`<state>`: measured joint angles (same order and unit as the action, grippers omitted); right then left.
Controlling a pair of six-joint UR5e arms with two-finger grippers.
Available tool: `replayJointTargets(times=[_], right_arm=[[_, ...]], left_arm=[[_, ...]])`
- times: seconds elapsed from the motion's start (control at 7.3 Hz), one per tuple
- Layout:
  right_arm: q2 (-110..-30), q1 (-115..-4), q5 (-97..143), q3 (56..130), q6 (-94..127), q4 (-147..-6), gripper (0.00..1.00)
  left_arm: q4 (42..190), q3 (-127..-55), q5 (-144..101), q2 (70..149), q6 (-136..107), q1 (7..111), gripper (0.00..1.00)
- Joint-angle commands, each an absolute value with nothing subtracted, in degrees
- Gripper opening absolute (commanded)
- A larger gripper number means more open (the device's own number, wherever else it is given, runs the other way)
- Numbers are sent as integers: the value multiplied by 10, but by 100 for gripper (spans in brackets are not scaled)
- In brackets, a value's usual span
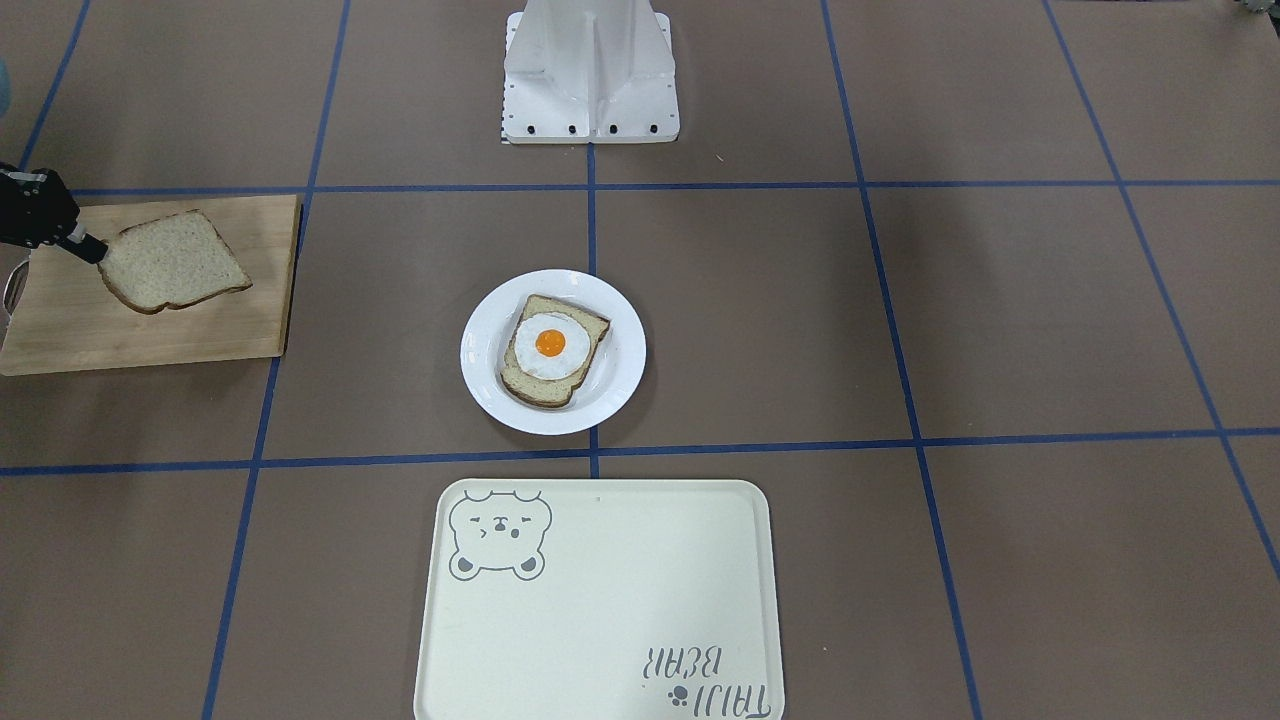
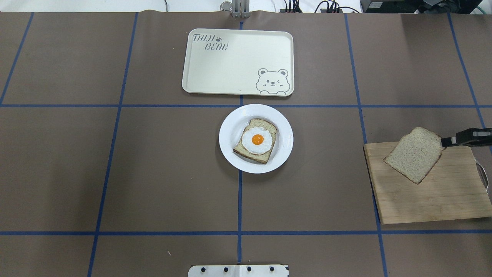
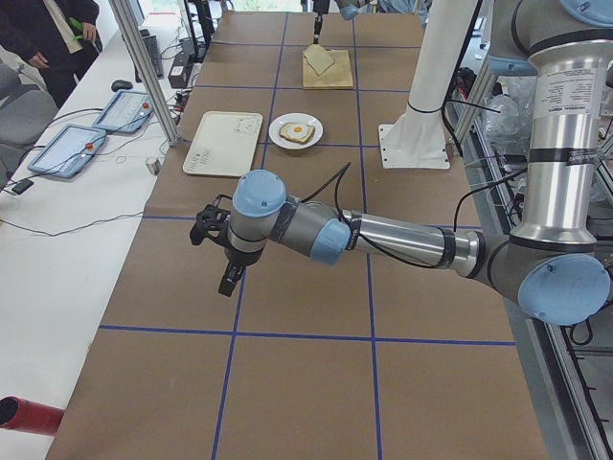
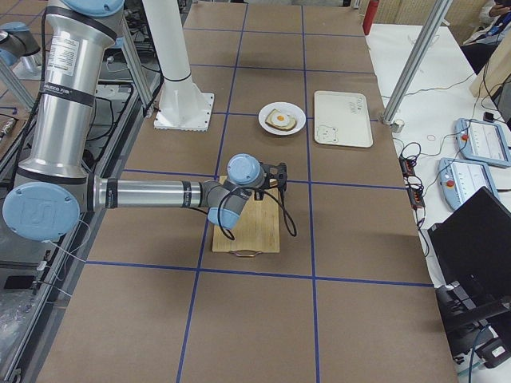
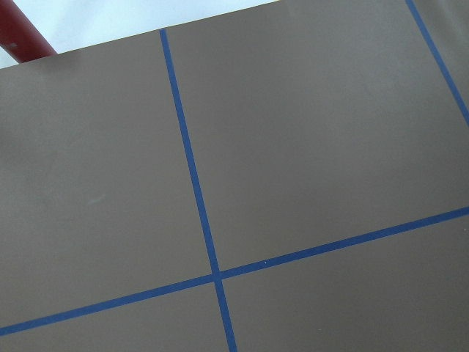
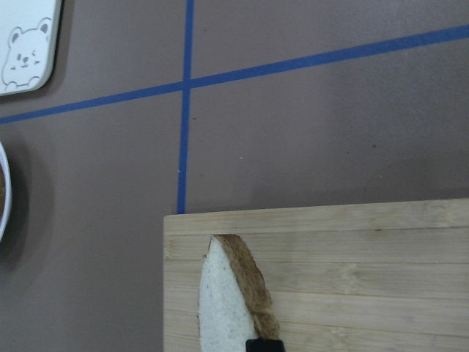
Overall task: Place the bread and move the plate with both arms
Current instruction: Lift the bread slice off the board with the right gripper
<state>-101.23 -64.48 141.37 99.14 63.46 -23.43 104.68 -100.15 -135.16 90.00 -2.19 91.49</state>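
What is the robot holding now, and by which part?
The right gripper holds the bread by the crust at one edge.

The bread [image 2: 415,154], a pale speckled slice with a dark brown crust, hangs tilted just above a wooden board [image 2: 434,200] at the right end of the bench [image 2: 153,173]. The right gripper [image 2: 445,142] pinches it at one crust edge. The plate [image 2: 229,135], round and glossy white, sits flat mid-bench and carries an egg-topped slice [image 2: 256,140]. The left arm [image 3: 383,240] reaches over the bench's left end, well apart from both, and the left gripper [image 3: 230,280] points down.
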Motion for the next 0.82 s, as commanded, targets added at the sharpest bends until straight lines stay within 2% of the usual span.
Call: replayJointTargets(times=[0.0,0.27,0.41,0.68], right_arm=[[-936,-652,1420,990,641,-273,0],[-810,-641,1417,965,654,-343,0],[-767,-622,1402,966,742,-358,0],[-697,-538,1323,963,764,-360,0]], left_arm=[[1047,-1001,-1352,900,-22,915,98],[1047,-996,-1352,900,-22,914,98],[1047,-991,-1353,900,-22,914,98],[1047,-982,-1353,903,-22,914,98]])
